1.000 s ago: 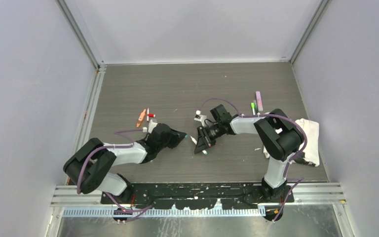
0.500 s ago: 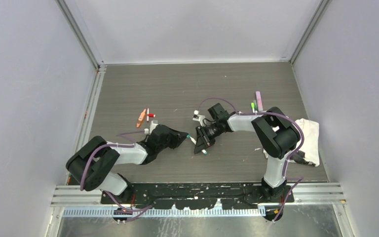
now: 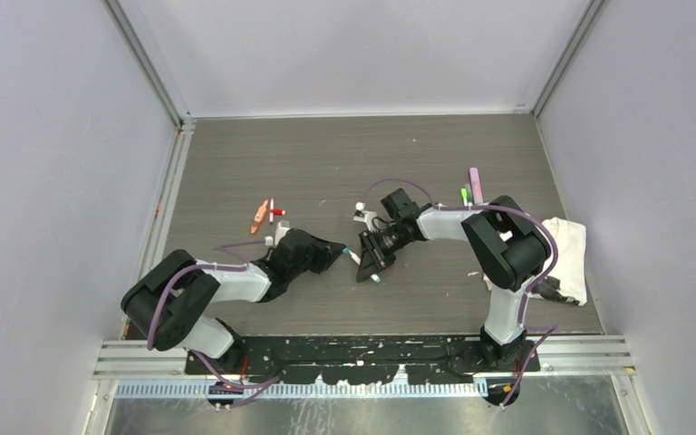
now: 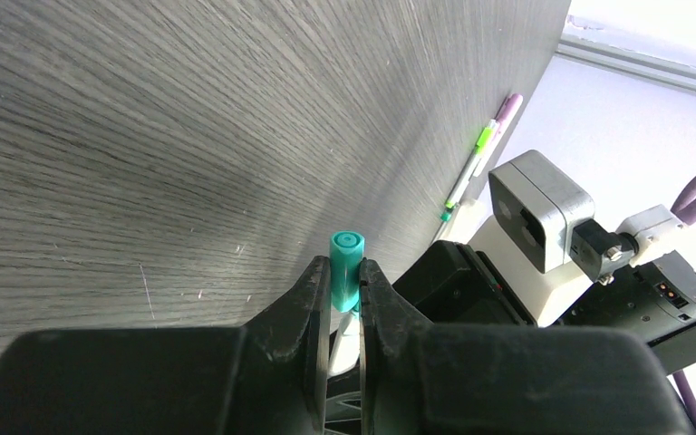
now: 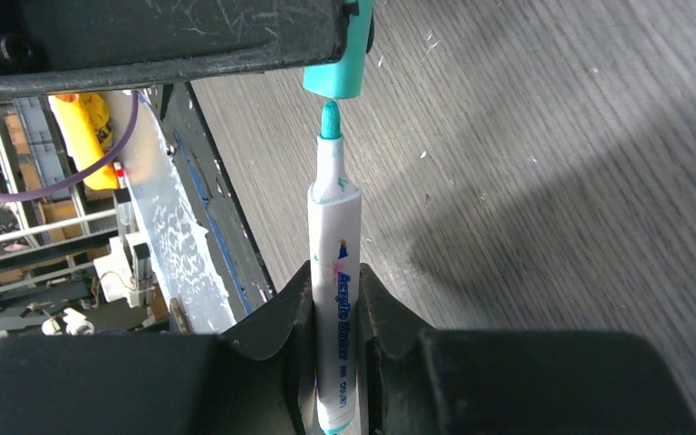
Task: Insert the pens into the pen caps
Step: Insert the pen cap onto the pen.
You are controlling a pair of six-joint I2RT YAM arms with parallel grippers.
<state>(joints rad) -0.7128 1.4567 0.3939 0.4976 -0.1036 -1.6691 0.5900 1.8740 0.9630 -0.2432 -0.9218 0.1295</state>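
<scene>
Right jaws clamp pen (image 5: 335,237), tip at left jaws' teal cap (image 5: 342,56).

Teal cap (image 4: 346,252) in black left gripper (image 4: 345,277); white pen (image 5: 334,227), teal tip, blue lettering, in black right gripper (image 5: 335,283). Table (image 4: 145,136): grey woodgrain.

arms (image 3: 236,282): black joints, pale grey links | cables (image 3: 399,181): purple | left tool (image 4: 344,272): black

The teal cap (image 5: 335,77) is half hidden by jaws, the pen (image 5: 333,236) partly buried between another pair.
</scene>
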